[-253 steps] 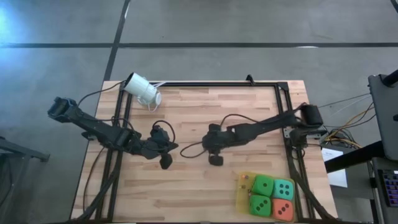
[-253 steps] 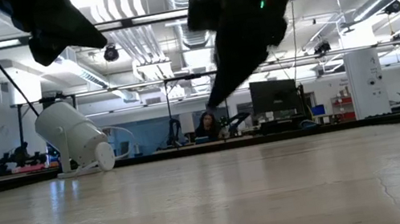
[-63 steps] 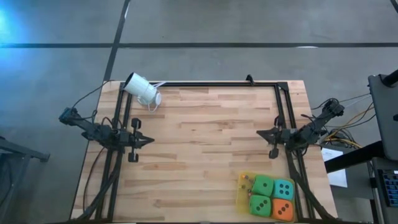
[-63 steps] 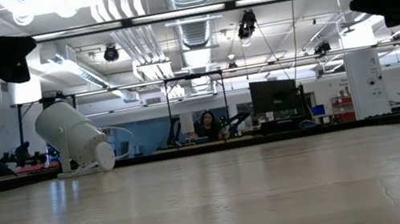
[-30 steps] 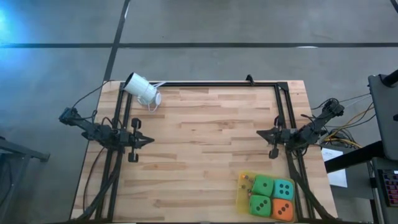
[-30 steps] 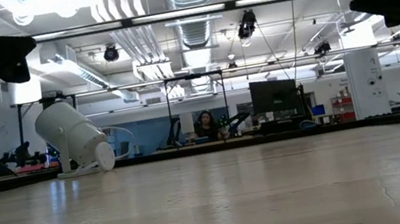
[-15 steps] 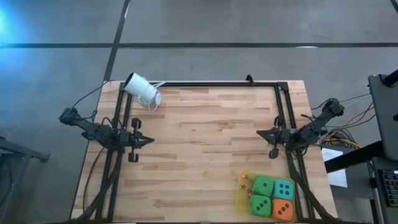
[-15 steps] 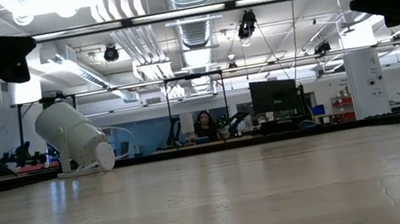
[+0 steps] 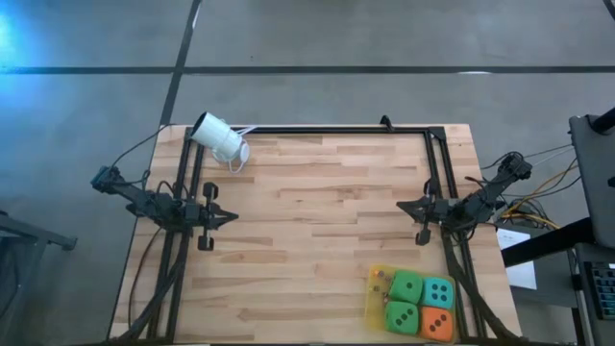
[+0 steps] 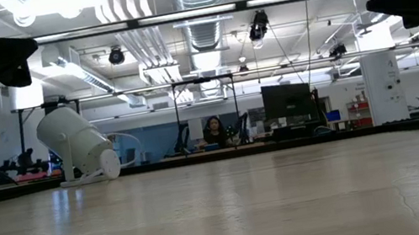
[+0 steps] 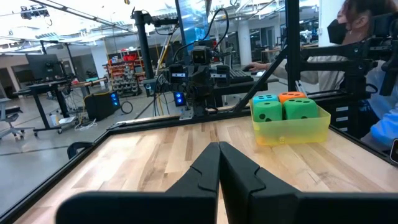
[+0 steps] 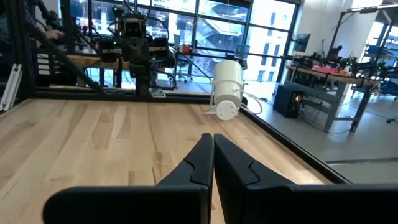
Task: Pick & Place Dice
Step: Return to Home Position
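Four dice sit in a translucent yellow tray [image 9: 375,298] at the table's near right: two bright green [image 9: 407,286] [image 9: 401,316], one teal [image 9: 439,291], one orange-red [image 9: 437,324]. The left wrist view shows the tray [image 11: 292,127] with green, teal and orange-red dice in it. My left gripper [image 9: 233,217] is shut and empty at the table's left edge, as its wrist view shows [image 11: 219,149]. My right gripper [image 9: 400,205] is shut and empty at the right edge, also in its wrist view [image 12: 212,140].
A white cylindrical camera [image 9: 220,138] lies at the table's far left corner. A black frame [image 9: 336,129] runs along the table's far, left and right edges. Bare wood lies between the two grippers. A masked person [image 11: 367,37] stands beyond the table's right side.
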